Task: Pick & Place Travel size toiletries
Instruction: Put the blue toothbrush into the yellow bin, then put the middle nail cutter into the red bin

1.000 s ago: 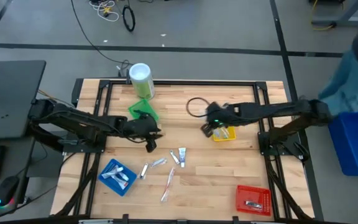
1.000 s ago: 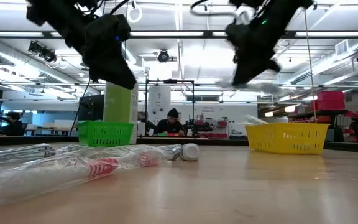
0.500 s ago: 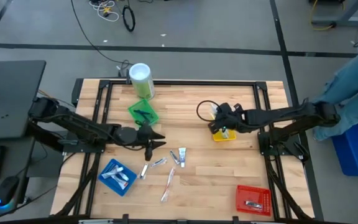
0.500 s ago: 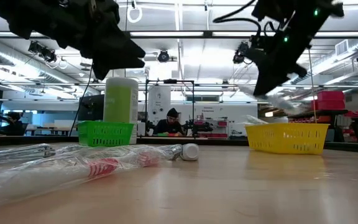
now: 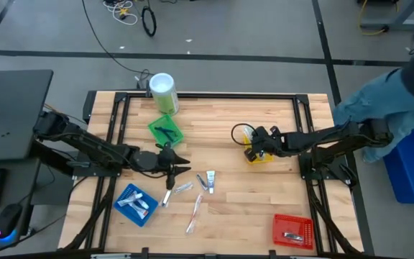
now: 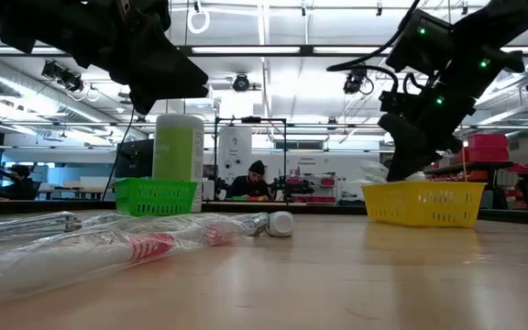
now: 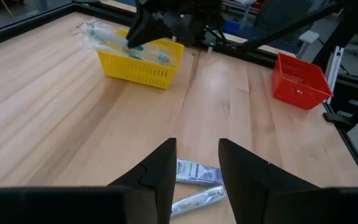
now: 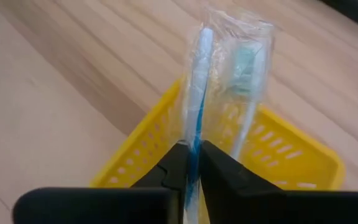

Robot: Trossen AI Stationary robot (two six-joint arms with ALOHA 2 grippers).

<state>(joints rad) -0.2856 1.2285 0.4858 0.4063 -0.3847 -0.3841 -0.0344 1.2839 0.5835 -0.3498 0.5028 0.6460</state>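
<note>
Yellow tray (image 5: pixel 261 157) under clamped right pincer (image 5: pixel 254 150).

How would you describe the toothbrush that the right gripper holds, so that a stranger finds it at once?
Start at the yellow tray on the table's right half, the only yellow one. Just over it hangs the right gripper, shut on the toothbrush. It is blue and white in a clear wrapper, the only item held in the air, while the other toiletries lie on the table or in trays.
</note>
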